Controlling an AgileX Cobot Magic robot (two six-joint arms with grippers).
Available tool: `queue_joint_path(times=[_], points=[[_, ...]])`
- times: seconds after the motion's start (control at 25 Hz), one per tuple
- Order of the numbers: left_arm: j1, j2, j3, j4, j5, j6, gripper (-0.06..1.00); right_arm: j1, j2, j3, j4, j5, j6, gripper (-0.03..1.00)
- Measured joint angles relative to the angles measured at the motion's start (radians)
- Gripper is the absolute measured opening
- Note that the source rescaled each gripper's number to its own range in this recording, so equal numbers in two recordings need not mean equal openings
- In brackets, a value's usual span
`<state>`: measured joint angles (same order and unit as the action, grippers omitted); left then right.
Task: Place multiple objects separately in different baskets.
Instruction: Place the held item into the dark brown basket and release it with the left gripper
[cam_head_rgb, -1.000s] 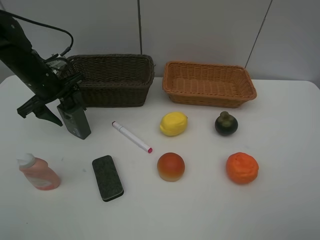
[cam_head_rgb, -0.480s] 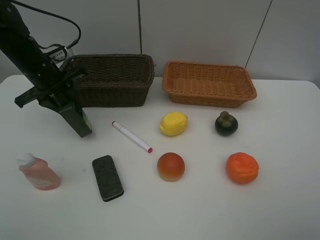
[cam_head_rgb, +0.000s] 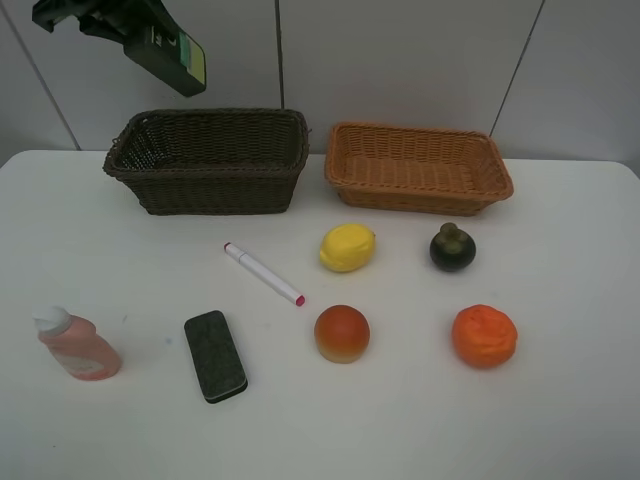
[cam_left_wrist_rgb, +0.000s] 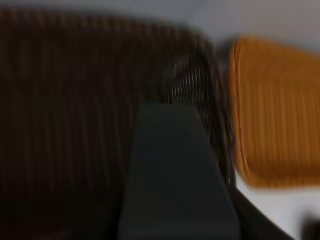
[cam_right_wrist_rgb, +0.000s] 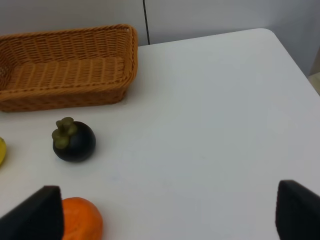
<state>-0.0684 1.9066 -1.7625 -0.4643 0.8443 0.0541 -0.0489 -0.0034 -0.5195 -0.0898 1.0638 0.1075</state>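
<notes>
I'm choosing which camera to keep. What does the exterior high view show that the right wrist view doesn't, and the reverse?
Only exterior high: dark basket, marker, eraser, pink bottle, red-orange fruit, and the green box held up off the table.
Only right wrist: the right end effector, open.
Both: orange basket, mangosteen, orange, table, and the lemon, though the wrist view catches only its edge.
</notes>
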Motion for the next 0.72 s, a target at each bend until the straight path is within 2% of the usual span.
queue_joint_path(times=[0.16, 0.28, 0.44, 0.56, 0.64, 0.72], points=[[0.000, 0.088, -0.003, 0.053, -0.255, 0.055, 0.37, 0.000, 0.000, 0.000, 0.000, 0.000, 0.000, 1.00], [0.001, 0.166, -0.003, 0.098, -0.351, 0.085, 0.37, 0.000, 0.000, 0.000, 0.000, 0.000, 0.000, 1.00], [0.001, 0.252, -0.003, 0.111, -0.342, 0.093, 0.37, 0.000, 0.000, 0.000, 0.000, 0.000, 0.000, 1.00], [0.001, 0.286, -0.003, 0.133, -0.276, 0.093, 0.37, 0.000, 0.000, 0.000, 0.000, 0.000, 0.000, 1.00], [0.001, 0.296, -0.003, 0.175, -0.241, 0.093, 0.37, 0.000, 0.000, 0.000, 0.000, 0.000, 0.000, 1.00], [0.000, 0.301, -0.003, 0.216, -0.215, 0.093, 0.46, 0.000, 0.000, 0.000, 0.000, 0.000, 0.000, 1.00]])
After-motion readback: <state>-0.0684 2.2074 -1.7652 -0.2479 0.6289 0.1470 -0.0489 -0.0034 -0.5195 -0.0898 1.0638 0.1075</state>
